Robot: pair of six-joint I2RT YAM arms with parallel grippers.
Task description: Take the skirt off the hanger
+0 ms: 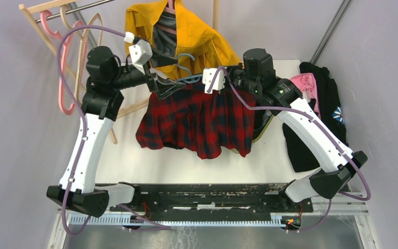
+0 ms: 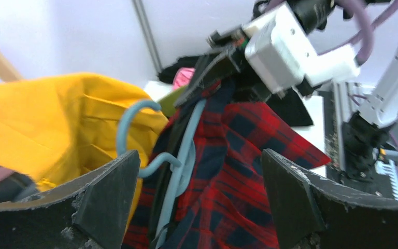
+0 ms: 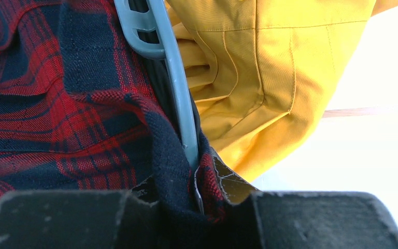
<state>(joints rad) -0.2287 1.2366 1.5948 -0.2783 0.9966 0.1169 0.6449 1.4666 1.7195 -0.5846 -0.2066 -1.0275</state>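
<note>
The red-and-navy plaid skirt [image 1: 197, 119] drapes from a blue-grey plastic hanger [image 3: 179, 88] over the white table [image 1: 129, 161], in front of a yellow jacket [image 1: 207, 39]. The right gripper [image 3: 186, 207] pinches the skirt's waistband against the hanger. The left gripper [image 2: 199, 181] stands wide, clasping nothing.

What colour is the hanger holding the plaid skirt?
The hanger is pale blue-grey; it shows best in the right wrist view, against the red-and-navy skirt.

White table [image 1: 134, 161]. R edge: black garment [image 1: 311, 150] heaped, pink cloth [image 1: 304, 83] on top. Near edge: black base rail [image 1: 202, 199]. Mid-table: skirt [image 1: 197, 122] hem hangs low; I can't tell if touching.
</note>
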